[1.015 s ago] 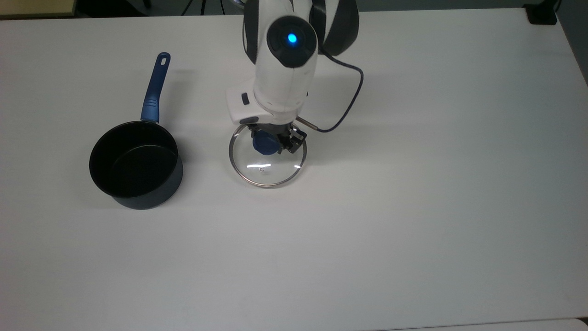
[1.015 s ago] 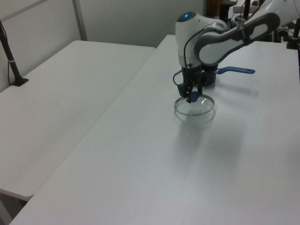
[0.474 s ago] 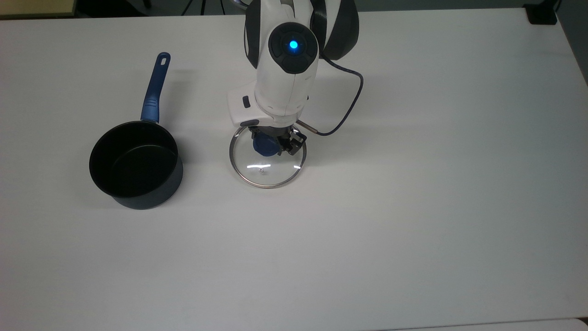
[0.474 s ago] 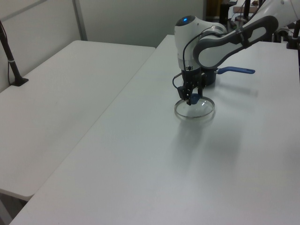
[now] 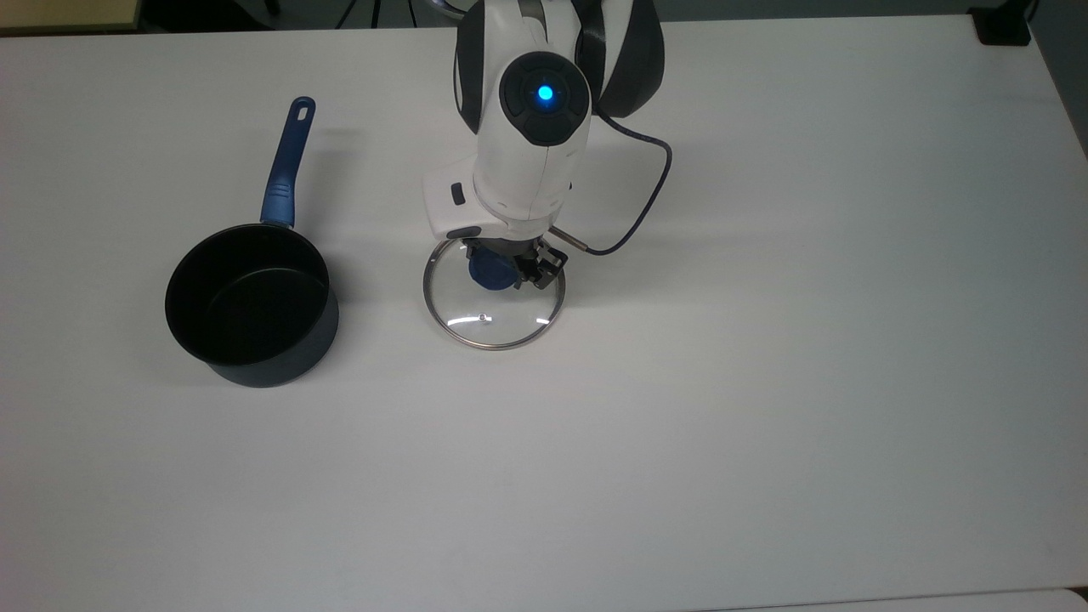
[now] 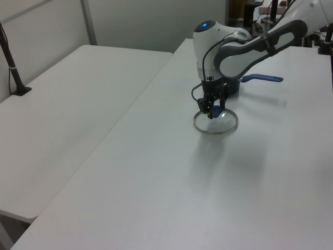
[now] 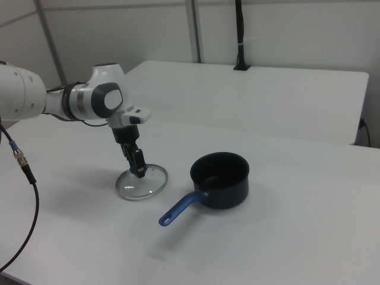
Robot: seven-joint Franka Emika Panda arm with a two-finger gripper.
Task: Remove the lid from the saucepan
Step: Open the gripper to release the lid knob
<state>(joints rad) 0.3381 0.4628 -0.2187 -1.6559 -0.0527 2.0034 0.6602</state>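
The glass lid (image 5: 495, 316) (image 6: 222, 125) (image 7: 141, 185) lies low on the white table (image 5: 765, 382), right of the saucepan in the top view. My gripper (image 5: 503, 265) (image 6: 212, 110) (image 7: 138, 167) comes down from above and is shut on the lid's blue knob (image 5: 490, 271). The saucepan (image 5: 251, 299) (image 7: 219, 178) stands apart and uncovered, its black inside showing. Its long blue handle (image 5: 286, 167) (image 6: 263, 78) (image 7: 181, 208) points to the top view's upper edge. In the left view my arm hides most of the pan.
A dark cable (image 5: 642, 204) loops from my wrist over the table at the top view's right of the lid. A second white table (image 6: 67, 104) stands alongside, with a black post (image 6: 13, 67) on it.
The gripper and lid have shifted slightly toward the top view's lower edge, and the glare on the glass has slid the same way. The saucepan has not moved.
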